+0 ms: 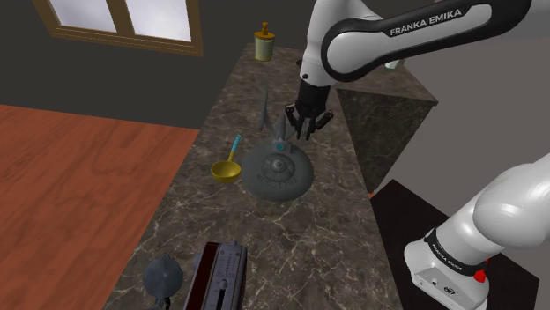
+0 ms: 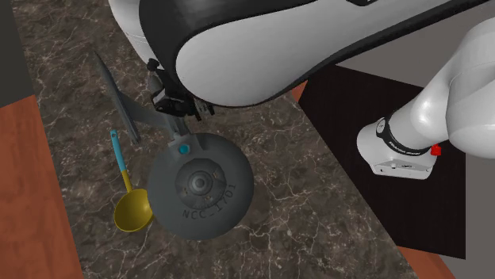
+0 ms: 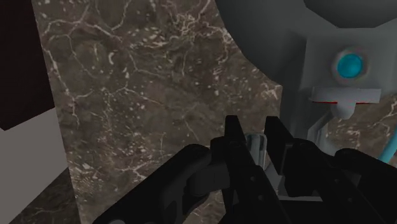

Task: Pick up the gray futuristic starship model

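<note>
A white robot arm's black gripper [image 1: 306,130] bears down on the tail end of a gray starship model [image 1: 278,173] lying flat on a dark marbled surface [image 1: 308,238]. The model's round saucer faces up and its two slim engine pods point toward the far wall. A yellow spoon [image 1: 226,169] with a blue handle rests just beside the saucer, on the shoulder view's left.

From the second exterior view, the gripper [image 2: 181,107] sits behind the saucer [image 2: 200,186], over one of the two engine pods. The spoon [image 2: 132,209] lies close along the saucer's rim.

The wrist view shows the gripper [image 3: 254,130] with its jaws drawn in close on a slim pale part of the model, which fills the gap between them. The blue-domed hull [image 3: 343,63] is off to the upper right, and the bare surface [image 3: 127,95] lies to the left.

The hold appears taken and the lift not yet begun, since the model looks to be resting on the surface. The heavy saucer hangs well ahead of the grip, so the nose is likely to sag. A firm squeeze and a slow, straight rise should keep the thin part from twisting between the jaws. That should also keep the saucer's rim from clipping the spoon.
</note>
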